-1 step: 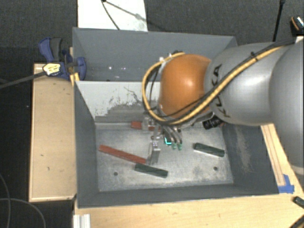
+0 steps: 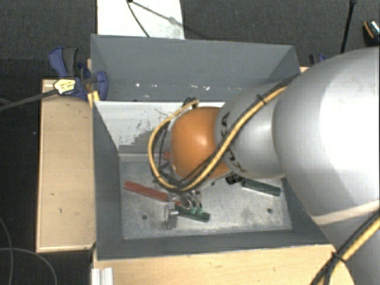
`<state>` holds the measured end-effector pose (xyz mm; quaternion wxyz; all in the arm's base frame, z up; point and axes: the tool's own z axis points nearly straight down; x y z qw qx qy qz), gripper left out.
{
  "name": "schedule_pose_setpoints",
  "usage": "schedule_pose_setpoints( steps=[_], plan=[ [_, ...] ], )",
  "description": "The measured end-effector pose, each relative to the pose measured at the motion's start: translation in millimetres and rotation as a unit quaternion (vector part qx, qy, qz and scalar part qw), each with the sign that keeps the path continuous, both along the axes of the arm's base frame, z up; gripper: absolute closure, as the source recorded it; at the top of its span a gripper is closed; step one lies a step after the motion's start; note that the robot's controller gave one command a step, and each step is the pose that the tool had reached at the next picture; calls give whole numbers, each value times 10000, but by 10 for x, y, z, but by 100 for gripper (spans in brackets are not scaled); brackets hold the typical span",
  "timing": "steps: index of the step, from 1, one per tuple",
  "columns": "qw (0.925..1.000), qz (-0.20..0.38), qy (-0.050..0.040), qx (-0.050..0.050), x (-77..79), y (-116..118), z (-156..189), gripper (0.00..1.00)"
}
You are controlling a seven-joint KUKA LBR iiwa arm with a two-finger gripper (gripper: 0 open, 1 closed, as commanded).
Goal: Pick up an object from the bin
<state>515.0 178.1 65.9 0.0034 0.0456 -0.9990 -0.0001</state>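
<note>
Silver casing of the arm (image 2: 320,135) is seen reaching in from 3 o'clock, and most of that side of the grey metal bin (image 2: 107,177) is covered by it. The bin's back wall stands at 12 o'clock and its scuffed floor is seen toward 6 and 9 o'clock. At the wrist a rounded orange cover (image 2: 193,141) is carried over the middle of the bin, and yellow and dark cables (image 2: 153,147) are looped round it on its 9 o'clock side and led back along the arm.

Three loose things can be made out on the floor. A flat red strip (image 2: 142,189), long and narrow, is laid with its long axis running from about 9 o'clock toward 4 o'clock. Its 9 o'clock end lies out on open floor and its other end is pointed in under the wrist. A dark green bar (image 2: 261,187) is seen at 3 o'clock of the cover, partly hidden under the arm, with its long axis on much the same line. It lies well apart from the red strip.

A smaller green piece (image 2: 199,215), short and slim, is laid near the middle of the floor toward 6 o'clock, again with its long axis close to the 9-to-3 line.

The claw (image 2: 173,214) is lowered to the floor below the cover, between the inner end of the red strip and the green piece, which lies just beside it at 3 o'clock. Whether the claw is spread or pressed together cannot be told, nor whether either thing is touched by it.
</note>
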Motion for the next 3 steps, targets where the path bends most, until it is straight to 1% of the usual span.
schedule_pose_setpoints(
  steps=[1,2,3],
  plan=[
    [10000,-31,-39,6,31,-17,43,100],
    [9919,1270,-78,14,-17,-3,1335,100],
    [9575,2883,-80,24,42,631,2212,100]
  ],
)
